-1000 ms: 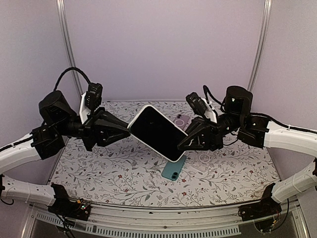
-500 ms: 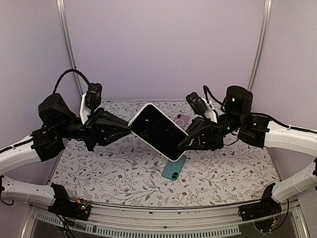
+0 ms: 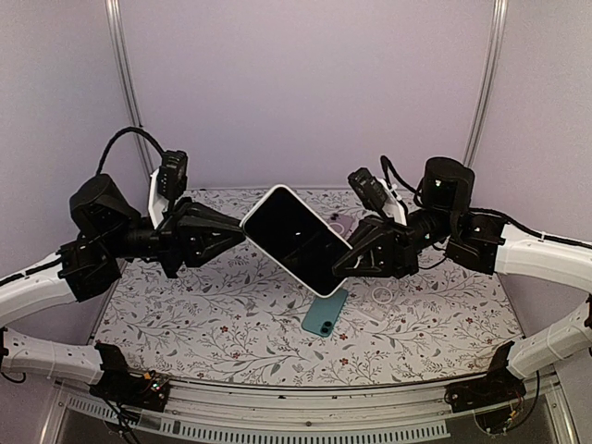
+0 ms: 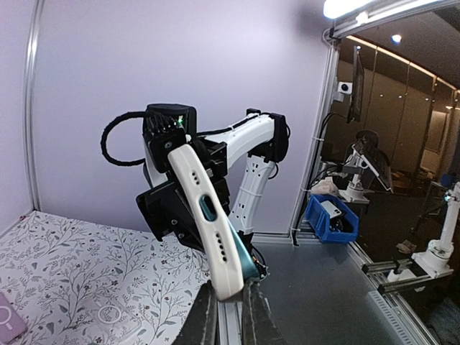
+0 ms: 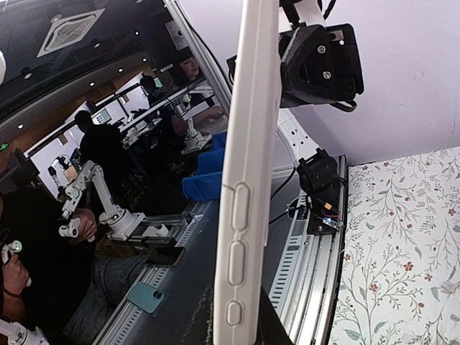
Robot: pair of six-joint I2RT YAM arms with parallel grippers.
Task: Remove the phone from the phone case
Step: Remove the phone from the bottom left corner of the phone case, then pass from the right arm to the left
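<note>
A phone (image 3: pixel 298 244) with a dark screen sits inside a white phone case (image 3: pixel 265 201), held tilted in the air over the middle of the table. My left gripper (image 3: pixel 242 235) is shut on the case's upper left end. My right gripper (image 3: pixel 339 271) is shut on its lower right end. In the left wrist view the case (image 4: pixel 205 208) shows edge-on, its port end pinched at my gripper (image 4: pixel 228 302). The right wrist view has the case's button side (image 5: pixel 248 180) rising from my gripper (image 5: pixel 233 325).
A teal phone-like slab (image 3: pixel 324 314) lies on the floral table (image 3: pixel 185 314) under the held phone. A purplish clear case (image 3: pixel 339 227) lies behind, and another clear one (image 3: pixel 379 296) to the right. A metal rail (image 3: pixel 305 407) runs along the front edge.
Both grippers have kept their hold while the cased phone has lifted slightly and shifted a little to the right. The right gripper has risen with it.
</note>
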